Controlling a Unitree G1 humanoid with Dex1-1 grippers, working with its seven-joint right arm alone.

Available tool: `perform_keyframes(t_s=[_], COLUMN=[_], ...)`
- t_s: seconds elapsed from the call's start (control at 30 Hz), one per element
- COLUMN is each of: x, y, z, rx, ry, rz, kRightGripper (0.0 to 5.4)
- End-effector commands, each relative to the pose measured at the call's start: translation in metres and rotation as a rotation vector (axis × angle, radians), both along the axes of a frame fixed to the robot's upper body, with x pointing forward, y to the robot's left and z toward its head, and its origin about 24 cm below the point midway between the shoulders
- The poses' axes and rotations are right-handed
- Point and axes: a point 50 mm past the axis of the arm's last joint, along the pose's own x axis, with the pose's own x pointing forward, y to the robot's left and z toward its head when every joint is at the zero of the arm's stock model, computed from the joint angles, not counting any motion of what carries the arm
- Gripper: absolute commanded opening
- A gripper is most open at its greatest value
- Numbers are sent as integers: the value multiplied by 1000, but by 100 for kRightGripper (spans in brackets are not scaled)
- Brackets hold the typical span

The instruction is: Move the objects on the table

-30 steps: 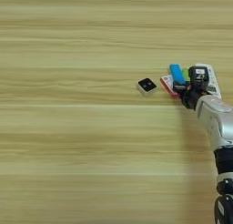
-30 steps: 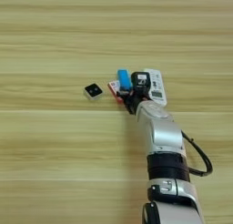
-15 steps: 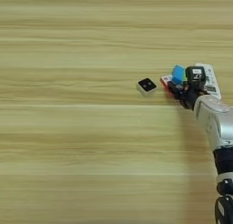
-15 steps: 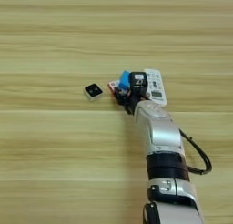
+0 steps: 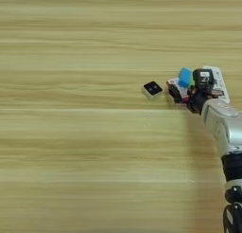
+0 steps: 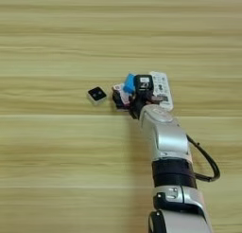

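The claw point(image 6: 128, 95) sits over the red-and-white flat box point(image 6: 121, 94), blue bar point(image 6: 129, 83) between its fingers; grip unclear. White remote point(image 6: 161, 89) right, black block point(image 6: 97, 94) left on the worktop point(image 6: 56, 156).

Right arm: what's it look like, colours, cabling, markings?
The forearm has a smooth silver shell, then a black band and a silver-grey joint nearer the body. A thin black cable loops out on its right side. The hand is black, with a small white label on top.
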Motion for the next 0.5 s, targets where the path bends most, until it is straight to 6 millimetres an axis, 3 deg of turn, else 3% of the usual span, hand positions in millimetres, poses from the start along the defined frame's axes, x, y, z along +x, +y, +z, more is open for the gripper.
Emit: perform_keyframes(t_s=[0.03, 0.13, 0.5], x=[18, 19, 14], y=[-1, -2, -17], z=[40, 42, 67], rx=[-18, -17, -57], ry=[-171, -183, -322], rz=[11, 6, -95], kRightGripper=[509, 537, 537])
